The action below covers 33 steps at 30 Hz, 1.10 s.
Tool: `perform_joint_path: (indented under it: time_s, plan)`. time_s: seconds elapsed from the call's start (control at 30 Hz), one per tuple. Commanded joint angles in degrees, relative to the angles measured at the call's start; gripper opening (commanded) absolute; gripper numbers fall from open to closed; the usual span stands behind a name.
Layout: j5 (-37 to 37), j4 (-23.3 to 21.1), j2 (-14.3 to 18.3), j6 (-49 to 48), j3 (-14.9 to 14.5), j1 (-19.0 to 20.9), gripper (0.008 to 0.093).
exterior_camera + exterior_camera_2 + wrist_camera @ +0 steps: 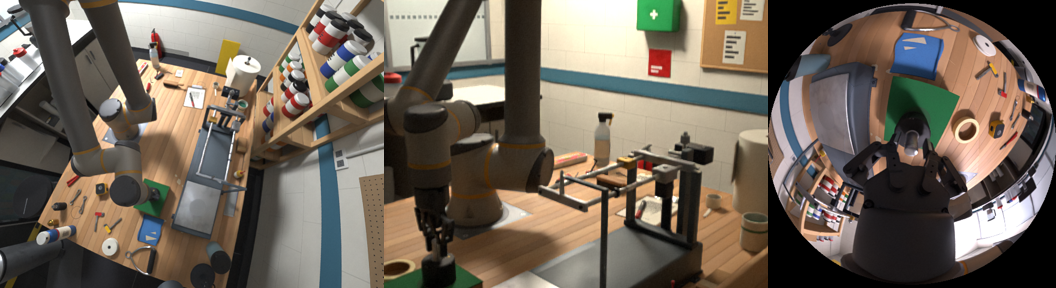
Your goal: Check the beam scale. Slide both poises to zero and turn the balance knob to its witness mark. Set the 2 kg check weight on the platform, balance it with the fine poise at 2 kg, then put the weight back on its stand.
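Observation:
The dark 2 kg check weight [912, 128] stands upright on its green stand [919, 107], left of the scale. Its grey knob [911, 143] points up at my gripper [911, 146]. My gripper is open and holds nothing, and its fingers hang on either side of the knob [435, 255]. The beam scale [214, 145] lies along the right of the bench. Its steel platform [197, 206] at the near end is empty. A brass poise [212, 119] and a grey poise [235, 125] sit at the far end of the two beams, by the column. The balance knob [230, 93] stands behind them.
The wooden shelf unit [313, 80] of paint cans stands right of the bench. A blue cloth [151, 230], a tape roll [966, 129], a yellow tape measure [101, 188] and small hand tools lie around the stand. A paper roll [245, 74] stands beyond the scale.

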Motion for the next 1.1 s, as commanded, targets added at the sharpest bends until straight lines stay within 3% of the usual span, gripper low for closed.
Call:
perform_joint_path:
  time_s: [0.0,0.27,1.07]
  plan:
    - [0.0,-0.01,-0.03,0.0,-0.06,0.0,0.053]
    - [0.0,-0.02,-0.02,0.0,-0.05,0.0,0.053]
    - [-0.01,-0.02,-0.02,0.0,-0.04,0.0,0.008]
